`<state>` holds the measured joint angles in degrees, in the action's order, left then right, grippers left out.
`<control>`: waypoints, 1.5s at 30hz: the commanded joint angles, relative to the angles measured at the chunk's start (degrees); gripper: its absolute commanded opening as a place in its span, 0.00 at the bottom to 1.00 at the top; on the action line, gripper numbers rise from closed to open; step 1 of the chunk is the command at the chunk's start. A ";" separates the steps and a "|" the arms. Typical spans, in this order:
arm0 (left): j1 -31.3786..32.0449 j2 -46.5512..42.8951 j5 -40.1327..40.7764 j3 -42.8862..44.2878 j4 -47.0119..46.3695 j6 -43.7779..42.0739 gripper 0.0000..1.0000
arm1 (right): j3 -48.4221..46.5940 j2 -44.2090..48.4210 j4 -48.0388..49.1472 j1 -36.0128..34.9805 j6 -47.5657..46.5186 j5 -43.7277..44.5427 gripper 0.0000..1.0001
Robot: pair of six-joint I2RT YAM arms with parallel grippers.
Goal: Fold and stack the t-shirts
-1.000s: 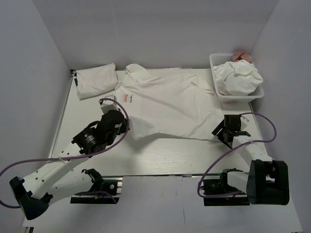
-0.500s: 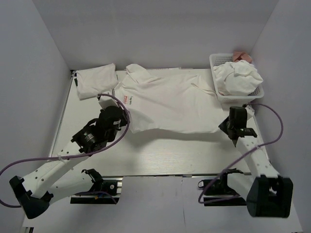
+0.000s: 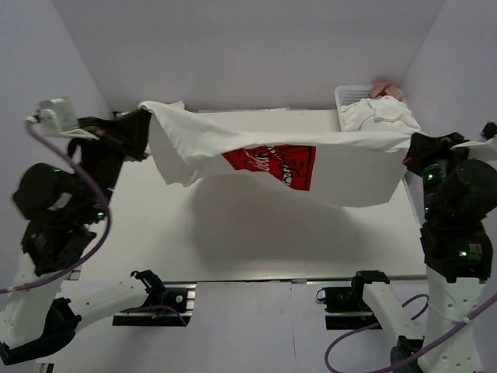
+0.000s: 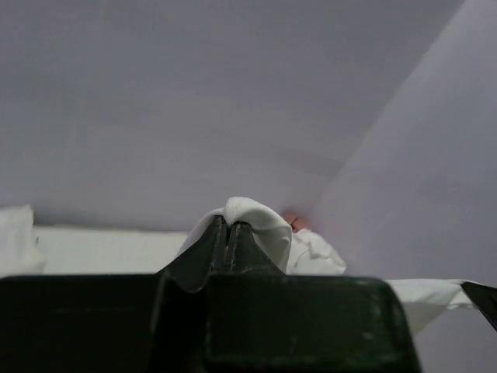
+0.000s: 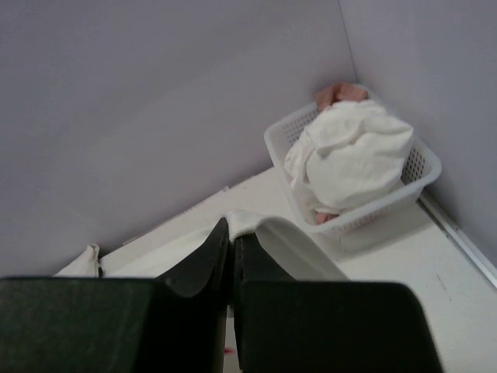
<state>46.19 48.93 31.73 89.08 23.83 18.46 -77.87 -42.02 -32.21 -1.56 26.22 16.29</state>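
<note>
Pale grey walls [image 3: 233, 47] closed in a white table [image 3: 233, 241] on three sides. Above it, a white t-shirt [image 3: 349, 171] hung stretched in the air between the two arms, clear of the tabletop. Its red print [image 3: 272, 163] with white script faced the overhead camera, and its shadow lay on the surface below. The left gripper [image 3: 146, 124] held one end of the cloth at the back left. In the left wrist view its jaws were pressed together with only a thin slit between them, and a fold of white fabric bulged over the tips. The right gripper [image 3: 409, 151] held the other end at the far right, just in front of a white plastic basket [image 3: 343, 97]. The right wrist view showed its jaws likewise closed tight, with cloth pinched between them and curling off to the right. The basket sat in the back right corner, heaped with more crumpled white shirts [image 3: 380, 116], and something pink [image 3: 386, 88] showed at its far rim.
</note>
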 commanded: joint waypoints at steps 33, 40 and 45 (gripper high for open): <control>-15.04 44.35 19.00 7.51 -24.42 -23.33 0.00 | 13.60 -31.24 23.04 -0.28 -3.90 -17.51 0.00; -23.61 82.13 8.90 36.20 -8.16 -12.66 0.63 | 0.28 -62.11 24.76 -0.90 -9.33 -22.35 0.25; -24.75 85.75 2.75 42.47 -4.74 -9.32 1.00 | -2.83 -65.05 23.31 -3.36 -12.33 -25.17 0.90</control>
<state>20.05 143.61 39.27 131.00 16.53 5.45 -79.07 -111.31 -10.66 -3.49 17.34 -6.70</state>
